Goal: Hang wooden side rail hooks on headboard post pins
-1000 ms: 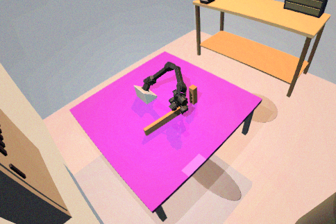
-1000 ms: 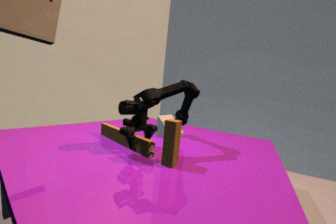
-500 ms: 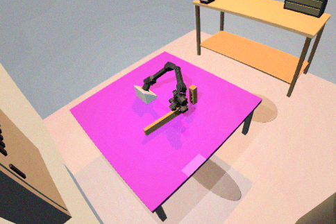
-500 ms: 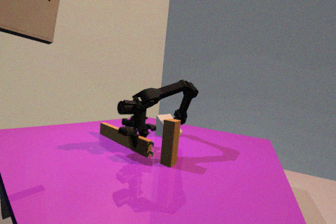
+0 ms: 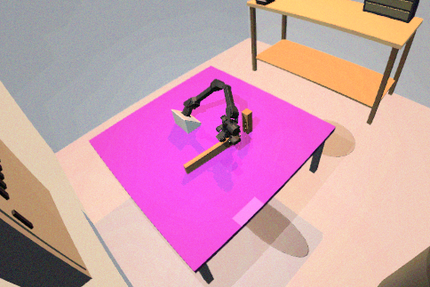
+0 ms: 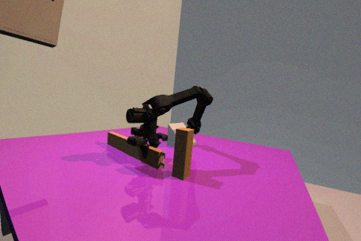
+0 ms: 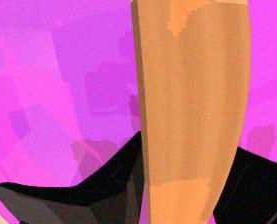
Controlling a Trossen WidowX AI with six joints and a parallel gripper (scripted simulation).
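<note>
Nearest the exterior camera, the headboard post (image 6: 183, 153) is standing upright on the magenta worktop (image 6: 242, 208). Just beside the post and apart from it, the two steel hooks (image 6: 162, 160) on the wooden side rail (image 6: 134, 148) are facing the post, and the rail is lying along the worktop. Over the rail's hook end, the gripper (image 6: 145, 148) is pressing down, its fingers clamping the rail from both sides. Behind the post, a pale block (image 6: 175, 130) is sitting near the arm's base.
</note>
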